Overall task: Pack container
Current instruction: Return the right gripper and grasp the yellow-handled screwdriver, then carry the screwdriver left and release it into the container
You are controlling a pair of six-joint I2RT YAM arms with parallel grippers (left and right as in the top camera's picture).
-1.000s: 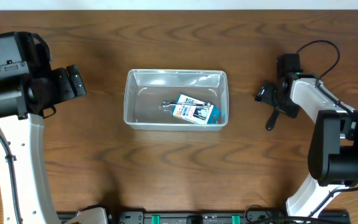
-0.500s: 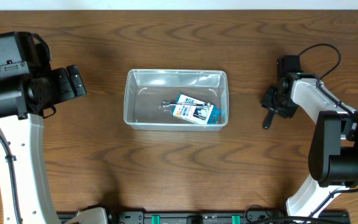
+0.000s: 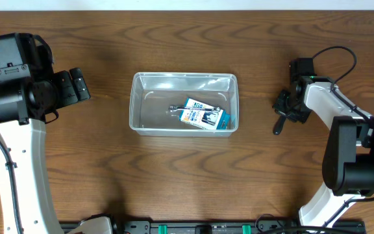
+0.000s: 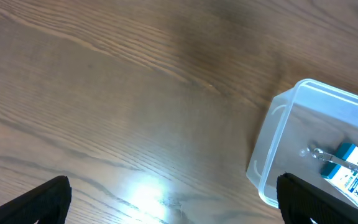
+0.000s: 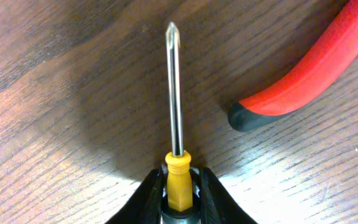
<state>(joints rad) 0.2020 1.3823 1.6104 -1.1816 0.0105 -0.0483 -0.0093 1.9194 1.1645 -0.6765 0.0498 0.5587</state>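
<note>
Over the last second the right hand had edged toward 7 o'clock, clamped on the screwdriver beside the red pliers. That looked like a secured pickup. The container sat mid-surface at its 9 o'clock. The left hand hung wide open, empty.

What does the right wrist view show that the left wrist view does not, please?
Only the right wrist view shows a yellow-handled screwdriver gripped by the right gripper, and a red tool handle lying beside its shaft, apart from it. Only the left wrist view shows the container with a blue-labelled pack inside, and the left gripper with its fingers spread wide. Both show the wooden table.
</note>
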